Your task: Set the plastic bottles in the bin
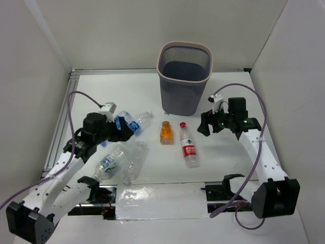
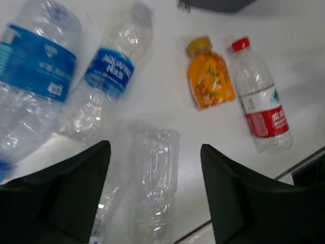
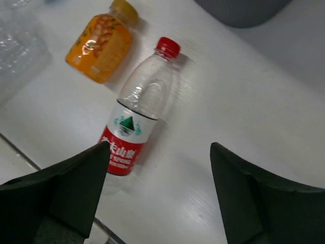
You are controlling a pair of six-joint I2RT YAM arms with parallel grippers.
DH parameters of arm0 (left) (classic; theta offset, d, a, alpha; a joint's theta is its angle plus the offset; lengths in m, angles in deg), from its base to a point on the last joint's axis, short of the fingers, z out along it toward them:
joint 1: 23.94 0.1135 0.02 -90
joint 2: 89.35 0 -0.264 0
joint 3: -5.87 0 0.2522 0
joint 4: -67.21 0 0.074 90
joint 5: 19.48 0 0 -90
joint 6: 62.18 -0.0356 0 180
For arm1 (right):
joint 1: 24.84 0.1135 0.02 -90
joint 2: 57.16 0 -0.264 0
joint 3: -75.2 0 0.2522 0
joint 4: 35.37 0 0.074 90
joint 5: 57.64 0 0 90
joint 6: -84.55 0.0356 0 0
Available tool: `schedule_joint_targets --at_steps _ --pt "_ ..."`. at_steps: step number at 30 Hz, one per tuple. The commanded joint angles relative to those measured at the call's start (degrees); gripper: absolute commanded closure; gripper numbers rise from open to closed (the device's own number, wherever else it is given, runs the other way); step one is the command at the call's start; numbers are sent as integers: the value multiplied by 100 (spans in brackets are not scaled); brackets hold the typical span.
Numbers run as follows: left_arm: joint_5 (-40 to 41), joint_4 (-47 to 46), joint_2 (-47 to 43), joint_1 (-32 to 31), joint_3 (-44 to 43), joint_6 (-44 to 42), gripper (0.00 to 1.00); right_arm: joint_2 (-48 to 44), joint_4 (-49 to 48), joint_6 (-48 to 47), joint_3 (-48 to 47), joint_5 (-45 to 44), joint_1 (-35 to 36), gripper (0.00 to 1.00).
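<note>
Nothing yet in the bin [image 1: 184,94], upright at the middle of the far edge of the table [image 1: 231,99]. All six bottles [image 1: 134,161] flat on the surface. Toward the left edge, a loose cluster of four: two blue bottles [image 2: 109,76] side by side, then, closer to the near edge, a green-white bottle [image 1: 108,163] and a clear bottle [image 2: 155,175]. At mid-surface, orange bottle [image 1: 166,133] and red bottle [image 1: 188,146] side by side, near but apart, caps toward the far edge. Left gripper [image 2: 155,152] raised over the cluster, fingers spread wide, holding nothing; straight below the gap in its wrist view, the clear bottle, long axis running away from the camera and so square across the closing line. Right gripper [image 3: 158,147] equally spread and empty, hanging between red bottle and right edge. From it, red bottle toward the surface's middle, off-centre in the wrist view: base close by the finger on that view's left, cap slanting away toward the bin. Long axis near-to-far, roughly crosswise to the closing line. By nearness, right arm for red and orange, left arm for the cluster. Likely needed before any closing on the red bottle: a sidestep toward mid-surface to centre it, then a descent.
</note>
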State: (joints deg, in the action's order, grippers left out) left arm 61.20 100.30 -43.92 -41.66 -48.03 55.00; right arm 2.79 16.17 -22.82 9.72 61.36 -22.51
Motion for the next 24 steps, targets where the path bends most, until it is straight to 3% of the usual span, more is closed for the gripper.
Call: schedule_joint_targets --at_steps 1,3,8,14,17,18,24 --pt "70 281 299 -468 -178 182 13 438 -857 988 276 439 346 12" --pt "544 334 379 -969 -231 235 7 746 -1340 1533 495 380 619 0" --pt "1440 475 721 -2128 -179 831 4 1273 -2125 2052 900 -376 1181 0" --pt "2241 203 1389 -2851 -485 1114 3 1941 -2872 2281 1024 -1156 1973 0" --pt "2505 10 1784 -3027 -732 1114 3 2302 -2943 2413 1024 -1570 2113 9" --pt "2566 -174 1994 -3027 -784 1053 3 2381 -3004 2413 1024 -1572 2114 20" --pt "2875 -1278 2637 -3098 -934 861 0 2022 -2680 2186 1077 -1512 2290 59"
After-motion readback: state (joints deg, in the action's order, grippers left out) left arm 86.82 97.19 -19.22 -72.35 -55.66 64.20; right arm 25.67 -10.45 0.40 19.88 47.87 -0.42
